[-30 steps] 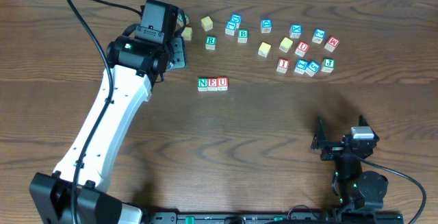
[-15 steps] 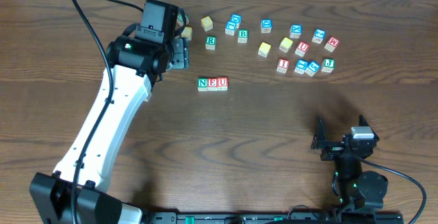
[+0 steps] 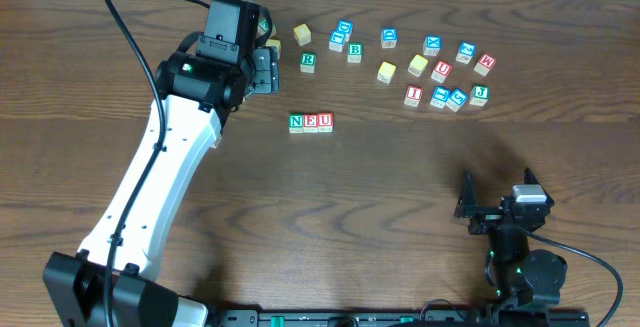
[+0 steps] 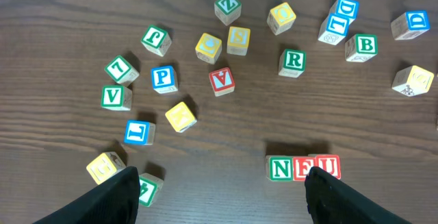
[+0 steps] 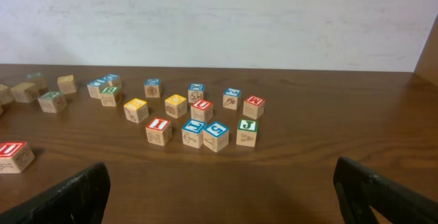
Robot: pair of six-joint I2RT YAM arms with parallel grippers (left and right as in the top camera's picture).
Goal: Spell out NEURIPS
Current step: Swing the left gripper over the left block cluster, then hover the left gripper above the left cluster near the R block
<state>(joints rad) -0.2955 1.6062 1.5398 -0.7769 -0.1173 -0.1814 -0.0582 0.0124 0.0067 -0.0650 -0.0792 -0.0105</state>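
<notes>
Hanging above the table (image 4: pixel 226 125), the left gripper (image 4: pixel 222 176) has its jaws spread wide with nothing between them. Just ahead of it in the left wrist view lies the N-E-U row (image 4: pixel 303 167), three cubes touching side by side, so the next letter wanted is probably R.

Further out, the blue P cube (image 4: pixel 163 78) sits among other letters on the left. The green R cube (image 4: pixel 293 61) stands by itself with bare wood on all sides and the green B cube (image 4: pixel 360 46) near it. Beyond these is a yellow S cube (image 4: pixel 238 39), if I read its letter rightly.

Farthest off, the red I cube (image 3: pixel 413 94) lies in the right-hand cluster, well apart from the row.

These look like light, rigid wooden blocks with smooth painted faces. A square pinch on two opposite side faces, centred, should hold; a skewed or corner grip would likely twist the cube or let it slip. R's free sides leave room for both fingers.

The right gripper (image 5: pixel 220 172) rests low near the table's front edge, jaws apart and empty.
</notes>
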